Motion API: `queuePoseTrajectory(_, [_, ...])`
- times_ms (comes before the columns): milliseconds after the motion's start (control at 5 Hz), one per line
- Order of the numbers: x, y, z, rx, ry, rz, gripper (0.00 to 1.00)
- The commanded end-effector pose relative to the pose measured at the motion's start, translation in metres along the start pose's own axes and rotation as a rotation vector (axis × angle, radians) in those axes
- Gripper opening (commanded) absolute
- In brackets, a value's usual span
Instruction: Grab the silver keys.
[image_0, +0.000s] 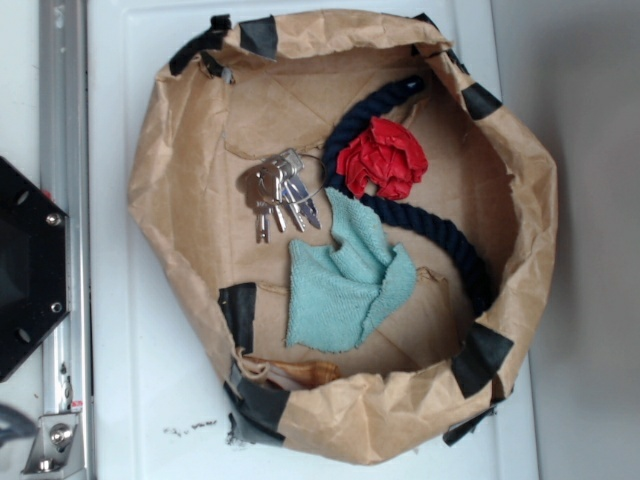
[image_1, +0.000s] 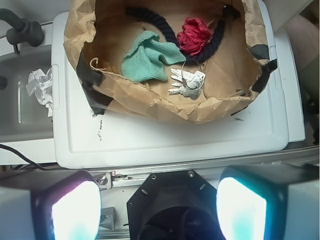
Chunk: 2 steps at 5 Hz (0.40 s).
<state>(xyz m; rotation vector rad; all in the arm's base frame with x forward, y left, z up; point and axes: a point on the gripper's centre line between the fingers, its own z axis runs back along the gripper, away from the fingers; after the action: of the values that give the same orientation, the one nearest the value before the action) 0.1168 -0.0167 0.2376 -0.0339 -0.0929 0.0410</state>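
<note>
The silver keys (image_0: 281, 193) lie on the brown paper floor of a rolled-down paper bag (image_0: 180, 210), left of centre, on a thin wire ring. The wrist view has the silver keys (image_1: 187, 83) near the bag's front wall. A teal cloth (image_0: 345, 281) lies just right of them. My gripper (image_1: 157, 207) hangs high above the robot base, well short of the bag, and is open with nothing between its glowing pads (image_1: 75, 210). The exterior view does not show the gripper.
A red cloth (image_0: 382, 158) and a dark blue rope (image_0: 440, 225) sit in the bag beside the keys. The bag's walls with black tape (image_0: 238, 313) stand on a white lid (image_1: 170, 140). The black robot base (image_0: 25, 270) is left. Crumpled paper (image_1: 42, 89) lies in a bin.
</note>
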Motion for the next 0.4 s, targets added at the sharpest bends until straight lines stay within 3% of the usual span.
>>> queuePoseTrajectory(0, [0.0,0.0,0.0,0.0,0.0,0.0,1.0])
queuePoseTrajectory(200, [0.048,-0.013,-0.022,0.046,0.018,0.031,1.0])
